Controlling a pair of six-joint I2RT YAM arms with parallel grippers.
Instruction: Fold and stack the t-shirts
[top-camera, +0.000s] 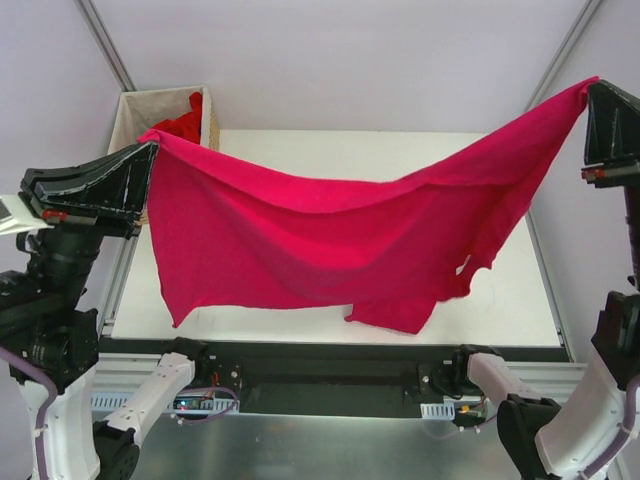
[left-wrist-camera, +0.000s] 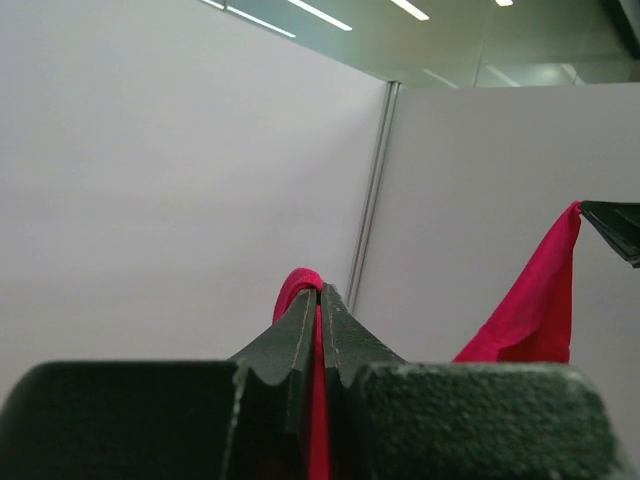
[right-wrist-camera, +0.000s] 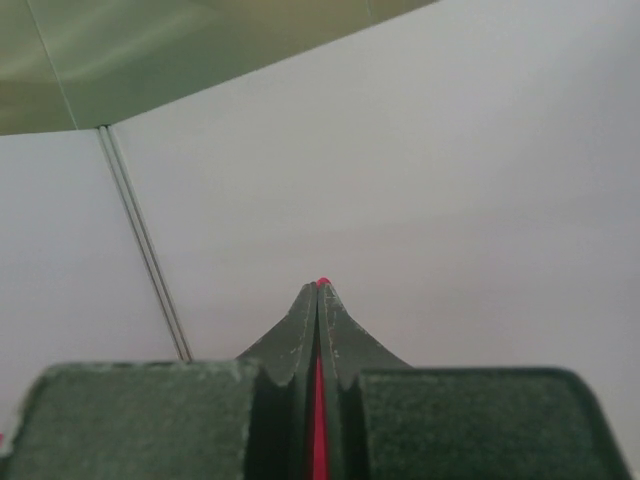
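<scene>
- left fingers (top-camera: 148, 158) clamped tight on one corner of magenta t-shirt (top-camera: 300, 235)
- right fingers (top-camera: 594, 95) clamped tight on the opposite corner
- magenta t-shirt hangs spread above the surface (top-camera: 510, 290), sagging mid-span
- red t-shirts (top-camera: 186, 120) in basket (top-camera: 128, 108) at the surface's far-left corner

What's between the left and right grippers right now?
The magenta t-shirt, pinched at opposite ends by the left gripper and the right gripper, hangs sagging between them above the table. The top view shows it.

table (top-camera: 330, 150): middle hidden by t-shirt (top-camera: 300, 240) | basket (top-camera: 135, 112): near side behind left tool (top-camera: 155, 148)
</scene>
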